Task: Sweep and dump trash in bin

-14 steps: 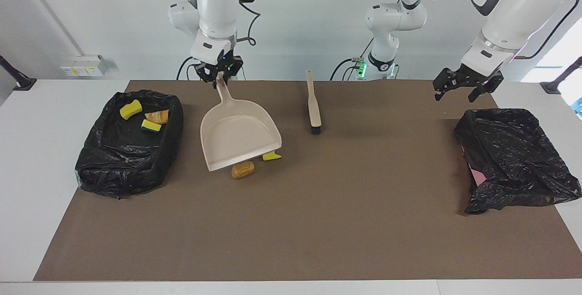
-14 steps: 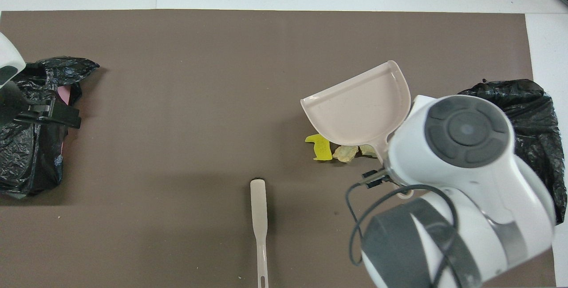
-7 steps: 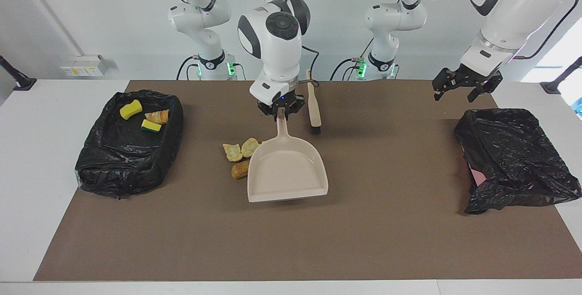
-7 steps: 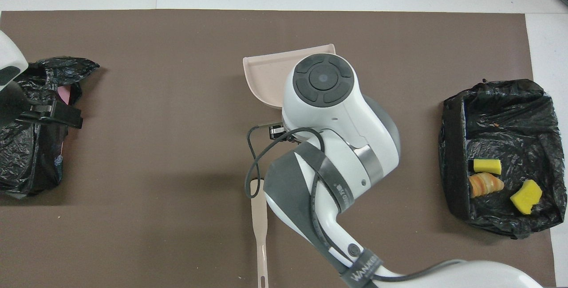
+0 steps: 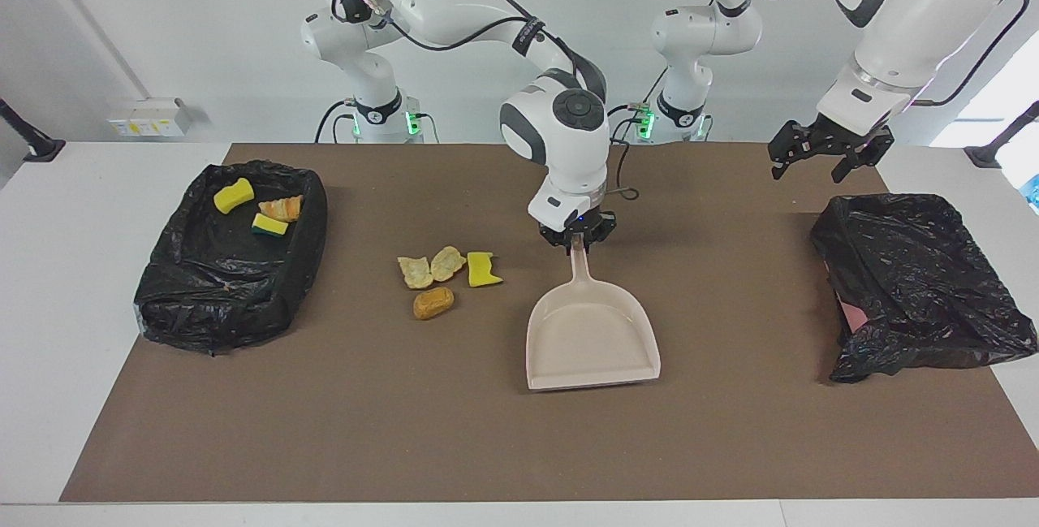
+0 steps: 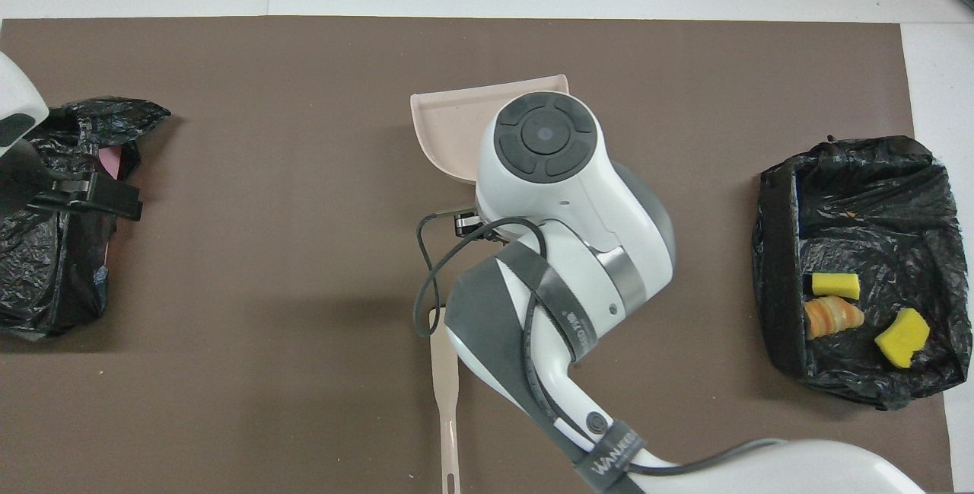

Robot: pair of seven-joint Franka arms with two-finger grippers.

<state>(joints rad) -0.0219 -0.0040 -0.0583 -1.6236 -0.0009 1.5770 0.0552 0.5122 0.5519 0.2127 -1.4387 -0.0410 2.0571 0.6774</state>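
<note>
1. Yellow sponge and tan bread-like scraps make up the trash: four pieces [image 5: 442,275] lie loose on the brown mat mid-tabletop, three more [image 5: 256,206] already sit in the black-lined bin [image 5: 174,300] at the right arm's end.
2. Handling, judged: the scraps look light, soft and springy, likely to roll or bounce from a push; better swept than pinched. Sponge corners should catch on a brush.
3. Dustpan [image 5: 591,336] looks rigid and light; its thin handle is the place to hold it.
4. Right hand [image 5: 578,241] is clenched on that handle, pan mouth facing away from the robots, beside the loose pile toward the left arm's end.
5. Brush [image 6: 447,395] lies ungripped, nearer the robots.
6. Left hand [image 5: 820,160] hangs released over the second black bag [image 5: 917,283], waiting.
7. Change from a second ago: the pan was over the loose scraps next to the bin; it has moved toward mid-tabletop, uncovering all four.
</note>
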